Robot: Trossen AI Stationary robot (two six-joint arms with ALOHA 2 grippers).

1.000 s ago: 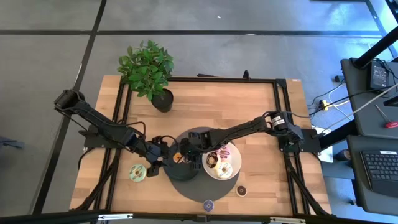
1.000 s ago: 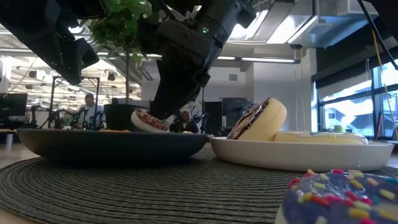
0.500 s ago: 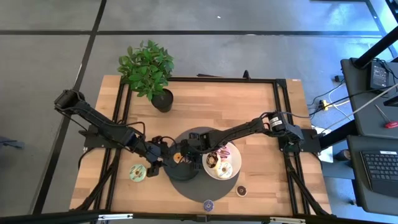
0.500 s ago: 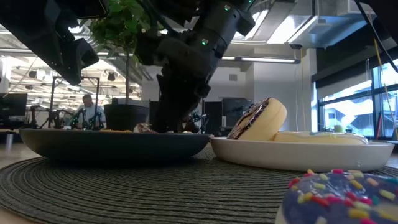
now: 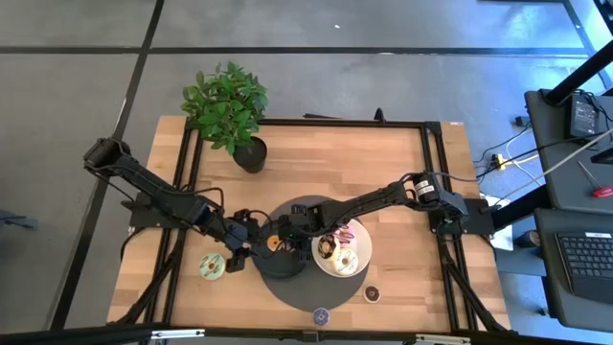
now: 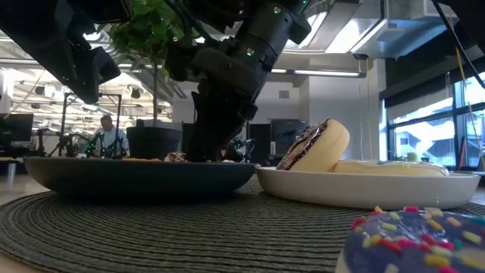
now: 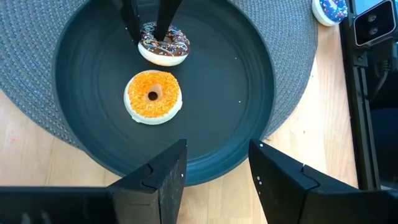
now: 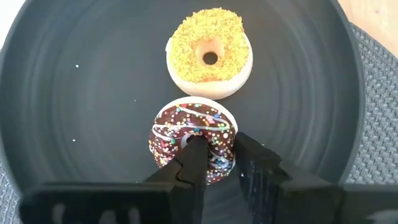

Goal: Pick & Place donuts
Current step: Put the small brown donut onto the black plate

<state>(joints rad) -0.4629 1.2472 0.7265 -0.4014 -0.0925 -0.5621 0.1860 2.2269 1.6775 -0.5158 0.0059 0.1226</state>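
Wooden table [image 5: 383, 163] carries a potted plant [image 5: 228, 110] at upper left. Left of centre, a green donut [image 5: 212, 265] lies beside the left gripper [image 7: 214, 171], open and empty. On the dark plate [image 7: 249, 81] sit an orange donut [image 7: 153, 96] and a chocolate donut [image 8: 193, 139], which the right gripper [image 8: 214, 163] pinches. Further right, a white plate [image 6: 364, 186] holds more donuts.

Setting: open-plan lab or workshop. Wooden table [image 5: 383, 163] in a black metal frame [image 5: 436, 182] on grey concrete floor; side desk with keyboard [image 5: 584, 261] and cables. Low view: ceiling strip lights, monitors, a seated person [image 6: 111, 138] at workstations.
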